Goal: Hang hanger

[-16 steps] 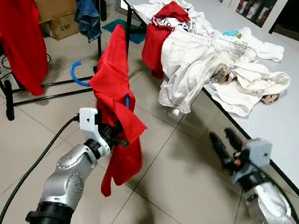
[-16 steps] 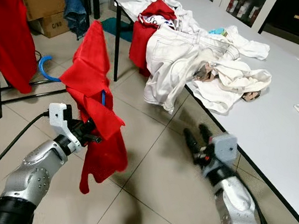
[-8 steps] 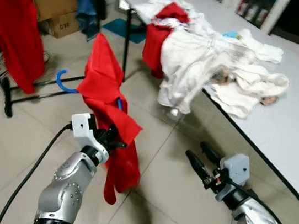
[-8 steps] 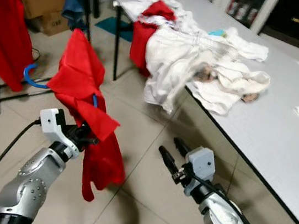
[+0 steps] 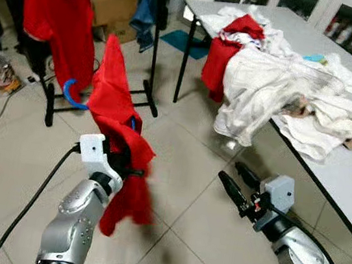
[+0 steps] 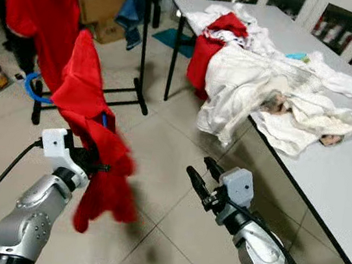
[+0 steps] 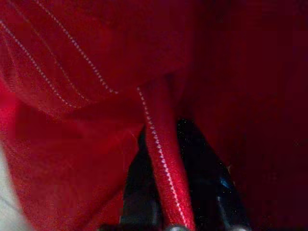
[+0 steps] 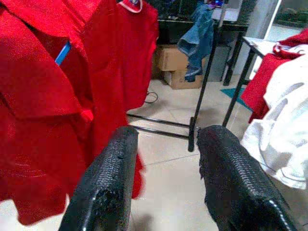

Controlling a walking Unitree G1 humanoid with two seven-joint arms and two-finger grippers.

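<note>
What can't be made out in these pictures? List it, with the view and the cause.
- Blue plastic hanger: in the eye views, the draped red garment covers all but its hook and a short strip.
- Left gripper: its fingers are buried in that cloth in the eye views; the left wrist view is dark and red.
- Black clothes rack: its top rail is cut off by the upper edge.
- Garment's lower hem: motion-blurred.

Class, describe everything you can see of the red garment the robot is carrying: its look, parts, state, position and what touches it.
The red garment is bright red woven-looking cloth with pale stitching along its seams. It hangs crumpled and bunched on a blue hanger, whose hook curls out beside it. The left hand is shut on it, holding it above the tiled floor with its lower end dangling free. The open right hand is apart from it.
</note>
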